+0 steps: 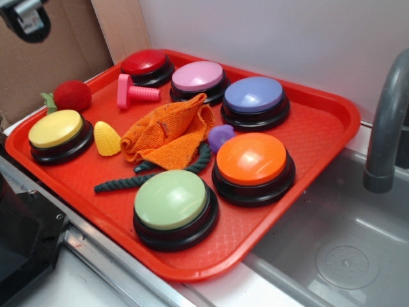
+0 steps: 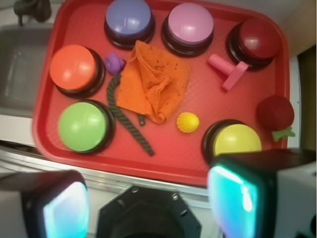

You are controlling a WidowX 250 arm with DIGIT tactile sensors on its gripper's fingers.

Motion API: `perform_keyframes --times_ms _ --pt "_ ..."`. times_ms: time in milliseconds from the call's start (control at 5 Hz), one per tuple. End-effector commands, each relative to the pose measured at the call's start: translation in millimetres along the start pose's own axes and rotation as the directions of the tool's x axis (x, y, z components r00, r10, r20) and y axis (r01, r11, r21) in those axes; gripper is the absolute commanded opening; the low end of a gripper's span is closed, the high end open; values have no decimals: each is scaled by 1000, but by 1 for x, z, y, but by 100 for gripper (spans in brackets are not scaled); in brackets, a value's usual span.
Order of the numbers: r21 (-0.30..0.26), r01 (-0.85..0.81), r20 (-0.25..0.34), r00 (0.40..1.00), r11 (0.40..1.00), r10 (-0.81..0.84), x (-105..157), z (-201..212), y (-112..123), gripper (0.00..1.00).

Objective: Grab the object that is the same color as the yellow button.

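The object, a small yellow toy corn cob (image 1: 107,139), lies on the red tray (image 1: 319,128) right beside the yellow button (image 1: 56,130), between it and an orange cloth (image 1: 169,131). From the wrist view the corn cob (image 2: 187,122) sits just up and left of the yellow button (image 2: 237,140). My gripper (image 2: 148,203) hangs high above the tray's near edge (image 2: 163,171), well away from the corn. It is open, its fingers (image 2: 233,198) wide apart with nothing between them. A dark part of the arm (image 1: 25,19) shows at the top left of the exterior view.
The tray also holds red (image 1: 146,64), pink (image 1: 198,78), purple (image 1: 254,97), orange (image 1: 252,161) and green (image 1: 171,201) buttons, a pink bolt toy (image 1: 131,93), a red ball toy (image 1: 71,96), a small purple toy (image 1: 220,136) and a dark green rope (image 1: 128,182). A sink (image 1: 339,243) and faucet (image 1: 386,128) are at the right.
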State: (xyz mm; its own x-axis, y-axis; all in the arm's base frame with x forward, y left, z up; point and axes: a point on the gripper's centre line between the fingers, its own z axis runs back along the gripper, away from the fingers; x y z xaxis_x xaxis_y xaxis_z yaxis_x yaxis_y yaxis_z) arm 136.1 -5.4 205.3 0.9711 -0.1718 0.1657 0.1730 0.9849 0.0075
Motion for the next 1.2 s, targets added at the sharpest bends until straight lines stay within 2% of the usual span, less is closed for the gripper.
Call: perform_keyframes --times_ms 0,200,400,600,1000 --pt "38 237 -28 971 971 -236 7 -60 37 100" --pt "103 369 38 926 924 -375 22 -83 47 100" --pt "97 433 69 895 896 -440 35 -111 52 100" --pt "77 480 39 874 874 -483 46 -137 57 100" --pt "44 524 7 851 850 -525 43 -163 56 100"
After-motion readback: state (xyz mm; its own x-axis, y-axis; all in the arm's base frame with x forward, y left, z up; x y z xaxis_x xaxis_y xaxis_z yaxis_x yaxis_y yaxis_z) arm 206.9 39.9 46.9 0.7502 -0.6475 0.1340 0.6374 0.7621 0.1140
